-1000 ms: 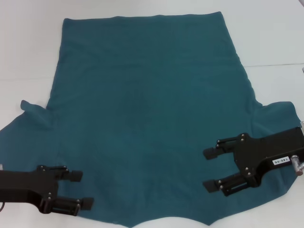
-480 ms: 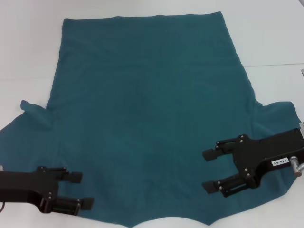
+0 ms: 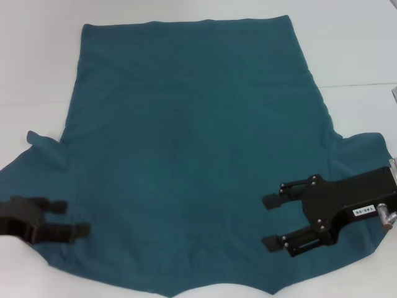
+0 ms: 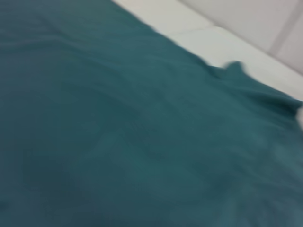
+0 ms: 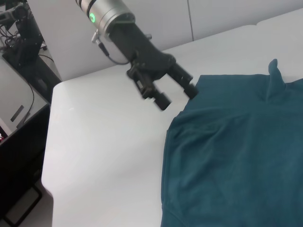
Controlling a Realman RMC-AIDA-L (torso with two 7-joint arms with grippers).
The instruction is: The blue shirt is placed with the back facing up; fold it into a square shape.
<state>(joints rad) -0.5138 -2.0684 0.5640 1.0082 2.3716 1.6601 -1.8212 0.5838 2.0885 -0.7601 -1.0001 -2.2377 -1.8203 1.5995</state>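
Teal-blue cloth covers most of the white desk (image 3: 37, 62): the blue shirt (image 3: 186, 155) lies spread flat, plain side up, hem toward twelve o'clock in the head view and both short sleeves fanned out at about four and eight o'clock. No fold shows anywhere, so by my reading the task has not begun and every fold is left to make. The left pincer (image 3: 65, 218) hovers over the sleeve at eight o'clock, its two fingers apart and holding nothing. The right pincer (image 3: 273, 222) hangs over the shirt's body, just inward of the sleeve at four o'clock, fingers spread wide, also empty. No lettering shows on the shirt. A small white label sits on the right arm's housing, its print reading "140-06".
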